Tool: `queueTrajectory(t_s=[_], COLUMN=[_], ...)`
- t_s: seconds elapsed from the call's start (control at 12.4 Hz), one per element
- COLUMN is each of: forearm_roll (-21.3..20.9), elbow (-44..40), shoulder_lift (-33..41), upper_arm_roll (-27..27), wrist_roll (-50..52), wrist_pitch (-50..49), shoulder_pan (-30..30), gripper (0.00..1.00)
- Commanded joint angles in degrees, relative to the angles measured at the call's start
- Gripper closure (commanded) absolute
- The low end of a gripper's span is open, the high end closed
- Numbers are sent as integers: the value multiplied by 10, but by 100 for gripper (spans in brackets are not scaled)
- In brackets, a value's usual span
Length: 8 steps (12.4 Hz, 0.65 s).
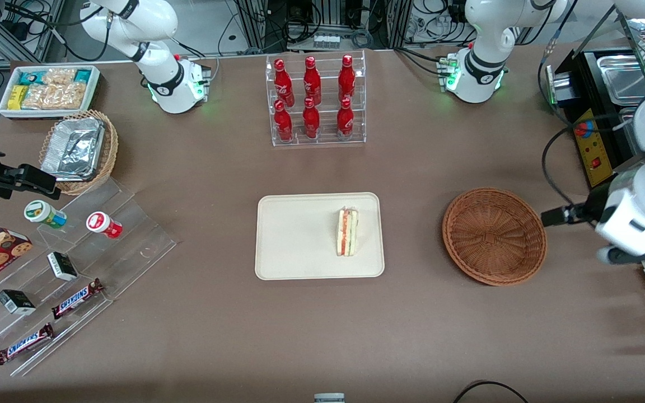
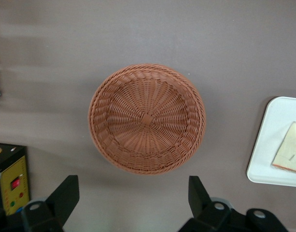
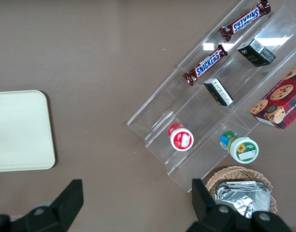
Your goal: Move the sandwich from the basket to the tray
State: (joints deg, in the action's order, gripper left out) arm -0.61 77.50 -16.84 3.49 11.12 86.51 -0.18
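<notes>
Your tool (image 2: 131, 200) hung released, fingers (image 2: 65, 193) spread wide with nothing between them, above the desk (image 1: 199, 324) just beside the basket (image 2: 147, 118). In the front view that arm sat at the right edge of the frame, off toward its own end of the desk. The basket held nothing. The sandwich (image 1: 347, 232) already lay on the tray (image 1: 294, 235), in the tray's right part as the front view shows it, filling edge up.

I judge the placing step done; what remained for you was, at most, to draw the arm clear, without clipping the basket rim.

As for writing: two bars at lower left of the front view read "SNICKERS" (image 1: 76, 298). The red bottles (image 1: 311, 98) in the clear rack carried white script I could not read. Nothing else was legible.
</notes>
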Motion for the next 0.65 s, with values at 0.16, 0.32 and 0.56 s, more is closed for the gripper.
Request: queueTrajectory(t_s=[0.16, 0.32, 0.56], forearm_roll=[-4, -8, -26], elbow=[49, 51, 52], shoulder_lift=[98, 121, 138], upper_arm_roll=[10, 10, 10], wrist_roll=[-24, -29, -70], wrist_pitch=[-45, -58, -82], shoulder_pan=[14, 14, 17], gripper=[0, 0, 0])
